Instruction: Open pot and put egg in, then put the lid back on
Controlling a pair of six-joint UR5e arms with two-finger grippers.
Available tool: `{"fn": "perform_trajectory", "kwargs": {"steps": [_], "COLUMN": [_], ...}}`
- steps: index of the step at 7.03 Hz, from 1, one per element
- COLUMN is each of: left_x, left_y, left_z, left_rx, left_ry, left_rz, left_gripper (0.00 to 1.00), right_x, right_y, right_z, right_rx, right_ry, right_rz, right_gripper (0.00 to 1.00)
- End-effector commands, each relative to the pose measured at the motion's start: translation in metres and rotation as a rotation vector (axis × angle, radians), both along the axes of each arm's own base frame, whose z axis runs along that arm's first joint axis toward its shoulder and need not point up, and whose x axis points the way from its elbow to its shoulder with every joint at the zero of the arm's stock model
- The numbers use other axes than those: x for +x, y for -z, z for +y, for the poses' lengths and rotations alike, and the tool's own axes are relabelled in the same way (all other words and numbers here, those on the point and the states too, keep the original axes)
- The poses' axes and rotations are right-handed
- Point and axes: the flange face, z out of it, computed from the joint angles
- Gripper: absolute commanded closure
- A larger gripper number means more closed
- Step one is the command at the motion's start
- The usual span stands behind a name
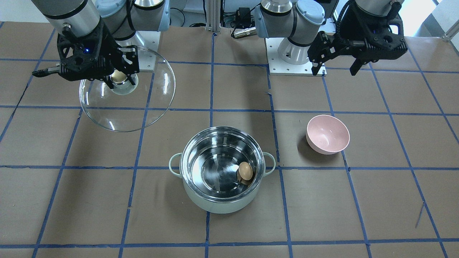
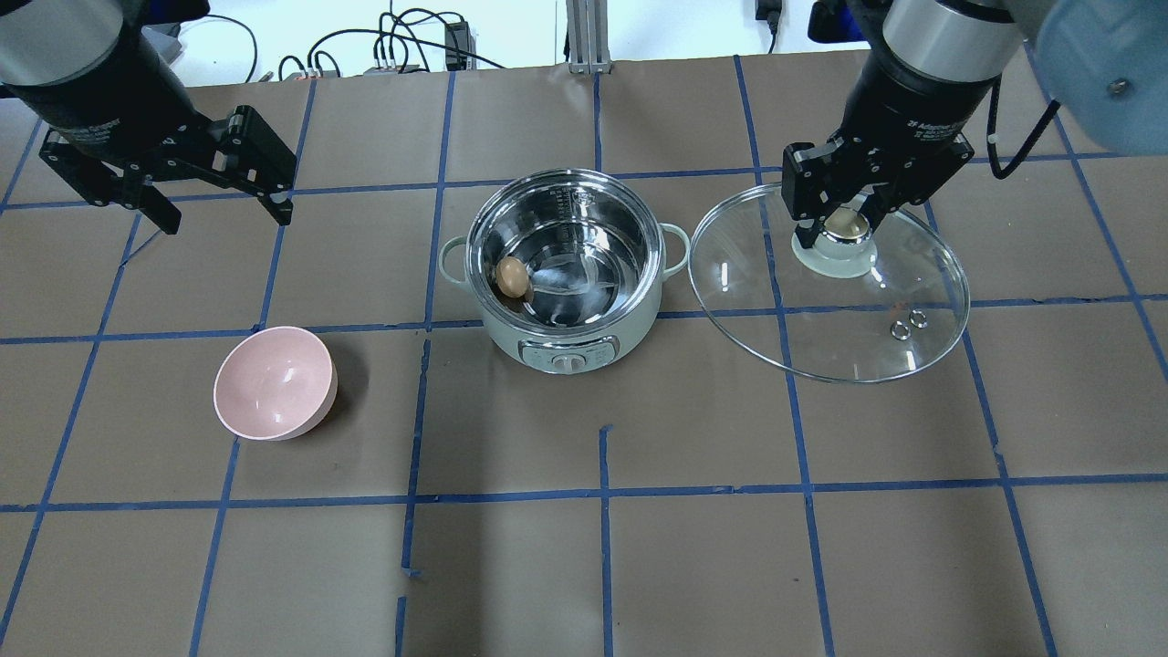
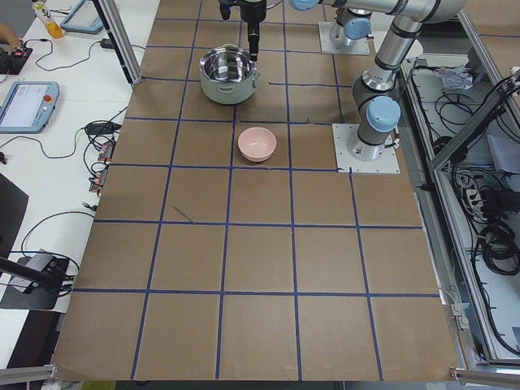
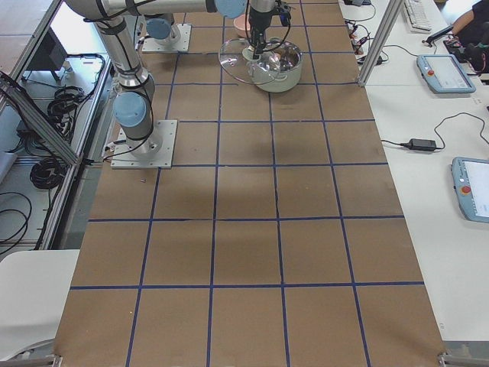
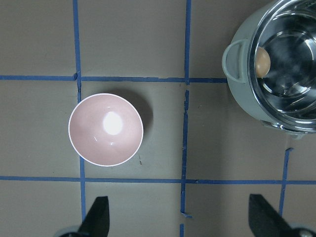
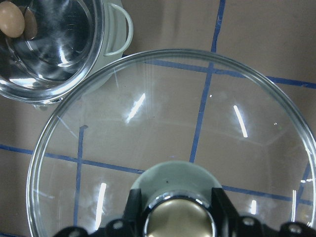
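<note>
Left gripper (image 2: pixel 226 217) hangs spread wide, holding nothing, above the table. One pink bowl (image 2: pixel 274 383) sits nearby, then one uncovered pot (image 2: pixel 566 351) with one egg (image 2: pixel 513 276) lying inside. Furthest right, the right gripper (image 2: pixel 841 219) is clenched on the knob (image 2: pixel 849 232) of the single lid (image 2: pixel 821 319), just beside the pot.

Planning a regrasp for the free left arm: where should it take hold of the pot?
Probably by the loop handle on the left side of the pot, coming straight down: it sticks out from the wall, open to the left gripper, clear of the egg.
</note>
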Motion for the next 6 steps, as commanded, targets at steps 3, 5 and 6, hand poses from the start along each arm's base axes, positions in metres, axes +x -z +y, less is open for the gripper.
{"fn": "perform_trajectory", "kwargs": {"steps": [3,5,6], "left_x": [-0.001,0.0,0.0], "left_y": [0.003,-0.003,-0.002], "left_z": [-0.005,-0.017,-0.018], "left_rx": [0.004,-0.089,-0.085], "left_ry": [-0.034,-0.039,-0.039], "left_rz": [-0.001,-0.006,-0.012], "left_gripper": [0.0,0.01,0.01], "right_x": [0.0,0.0,0.0], "right_y": [0.0,0.001,0.0], "right_z": [0.0,0.0,0.0], "right_rx": [-0.002,0.001,-0.001], "right_ry": [0.0,0.0,0.0], "right_rz": [0.0,0.0,0.0], "right_gripper": [0.86,0.86,0.86]}}
